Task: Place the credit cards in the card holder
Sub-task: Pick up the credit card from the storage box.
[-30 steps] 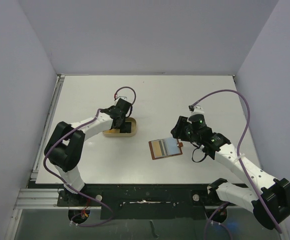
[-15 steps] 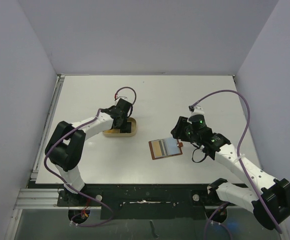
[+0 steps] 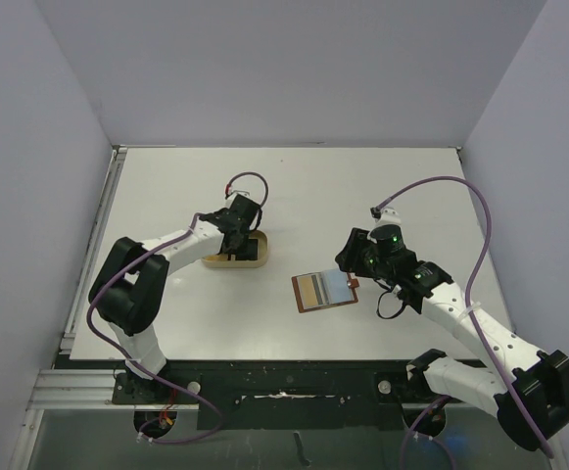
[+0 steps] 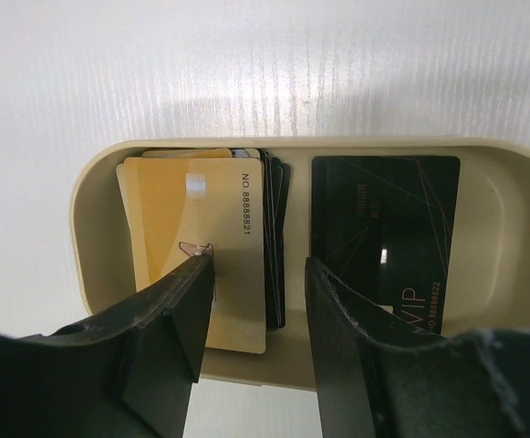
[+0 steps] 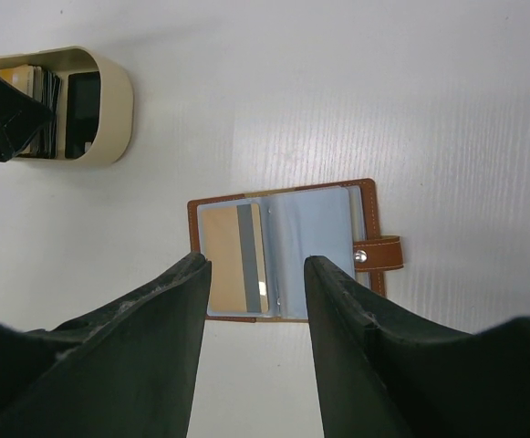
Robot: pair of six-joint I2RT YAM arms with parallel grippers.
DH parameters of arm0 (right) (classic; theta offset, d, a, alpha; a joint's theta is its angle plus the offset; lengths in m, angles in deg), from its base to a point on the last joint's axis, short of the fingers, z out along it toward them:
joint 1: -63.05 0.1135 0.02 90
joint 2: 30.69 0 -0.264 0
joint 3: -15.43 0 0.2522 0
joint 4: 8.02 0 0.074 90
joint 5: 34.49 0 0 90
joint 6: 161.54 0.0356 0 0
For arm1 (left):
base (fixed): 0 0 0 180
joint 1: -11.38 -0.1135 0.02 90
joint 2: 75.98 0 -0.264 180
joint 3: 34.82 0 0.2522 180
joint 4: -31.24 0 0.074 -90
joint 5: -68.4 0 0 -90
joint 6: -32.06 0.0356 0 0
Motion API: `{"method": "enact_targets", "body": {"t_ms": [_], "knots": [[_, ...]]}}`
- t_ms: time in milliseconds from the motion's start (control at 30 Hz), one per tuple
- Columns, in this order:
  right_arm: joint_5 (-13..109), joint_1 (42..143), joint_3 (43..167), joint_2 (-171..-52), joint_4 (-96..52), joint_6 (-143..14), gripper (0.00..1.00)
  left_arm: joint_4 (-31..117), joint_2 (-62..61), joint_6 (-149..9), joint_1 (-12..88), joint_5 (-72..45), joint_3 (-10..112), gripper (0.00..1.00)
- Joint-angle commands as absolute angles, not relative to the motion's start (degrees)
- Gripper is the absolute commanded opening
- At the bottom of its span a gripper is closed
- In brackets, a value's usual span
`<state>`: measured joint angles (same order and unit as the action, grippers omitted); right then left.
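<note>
The brown card holder (image 3: 324, 291) lies open on the table, a tan striped card (image 5: 233, 257) in its left sleeve and its snap tab (image 5: 379, 255) at the right. My right gripper (image 5: 257, 269) is open and hovers above it, just right of it in the top view (image 3: 359, 262). A tan tray (image 4: 511, 237) holds the credit cards: a gold card (image 4: 192, 246) on a stack of dark cards (image 4: 276, 246), and a black card (image 4: 383, 233) beside them. My left gripper (image 4: 258, 269) is open over the stack, empty, its left finger above the gold card.
The tan tray (image 3: 235, 252) sits left of centre under the left wrist. White table all round, grey walls at the sides and back. The table's front edge with both arm bases is at the bottom.
The left gripper has shifted slightly over the tray. The right arm and the card holder have not moved.
</note>
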<state>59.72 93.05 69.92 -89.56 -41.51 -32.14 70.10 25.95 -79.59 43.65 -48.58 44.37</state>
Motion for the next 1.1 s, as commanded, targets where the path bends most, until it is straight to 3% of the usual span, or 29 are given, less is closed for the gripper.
{"method": "enact_targets", "body": {"t_ms": [0,533,1067], "knots": [[59.90,93.12,69.88,-88.89,-38.66,-32.95,0.46,71.54,25.51,-78.61,43.97,-51.91,47.25,0.44],[59.70,93.13,69.45,-89.04,-38.22,-33.13,0.46,70.35,27.67,-78.32,44.37,-53.51,45.62,0.44],[59.46,93.13,69.05,-89.88,-37.90,-32.96,0.46,71.32,28.59,-79.21,47.85,-53.86,46.84,0.27]]}}
